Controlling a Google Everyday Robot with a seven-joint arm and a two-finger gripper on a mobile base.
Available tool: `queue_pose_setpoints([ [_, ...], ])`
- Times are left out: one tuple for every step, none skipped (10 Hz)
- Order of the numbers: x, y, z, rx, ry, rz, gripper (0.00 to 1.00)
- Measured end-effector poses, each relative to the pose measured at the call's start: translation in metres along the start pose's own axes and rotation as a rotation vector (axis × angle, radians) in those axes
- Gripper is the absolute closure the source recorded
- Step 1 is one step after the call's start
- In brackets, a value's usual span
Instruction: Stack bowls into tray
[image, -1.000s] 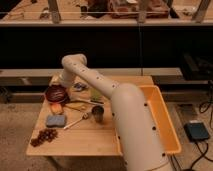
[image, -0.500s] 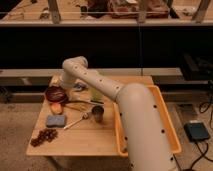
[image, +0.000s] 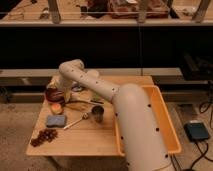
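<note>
Claw (image: 59, 92) at the maroon bowl (image: 51, 95), orange fruit (image: 56, 108) just beside

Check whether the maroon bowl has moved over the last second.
No. The maroon bowl keeps its spot at the table's left rear; the gripper is right beside it.

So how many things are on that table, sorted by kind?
Bowl: 1 (maroon bowl)
Round orange fruit: 1
Tray: 1
Cup: 1
Spoon: 1
Sponge: 1
Grape bunch: 1
Total: 7 clearly seen; items beside the arm are unclear.
The gripper is at the maroon bowl.
</note>
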Motion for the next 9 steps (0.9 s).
queue_pose_setpoints([
  [-0.001, 0.001, 0.007, -0.002, -0.007, 0.015, 0.20],
  [0.000, 0.003, 0.013, -0.002, -0.012, 0.031, 0.20],
  [0.000, 0.005, 0.018, -0.003, -0.014, 0.043, 0.20],
  [0.000, 0.007, 0.022, -0.003, -0.014, 0.052, 0.20],
  [-0.001, 0.007, 0.026, -0.005, -0.012, 0.059, 0.20],
  [-0.001, 0.007, 0.029, -0.006, -0.010, 0.065, 0.20],
  [0.001, 0.010, 0.030, -0.006, -0.004, 0.079, 0.20],
  [0.003, 0.012, 0.032, -0.005, -0.002, 0.092, 0.21],
  [0.006, 0.013, 0.033, -0.001, -0.001, 0.103, 0.25],
])
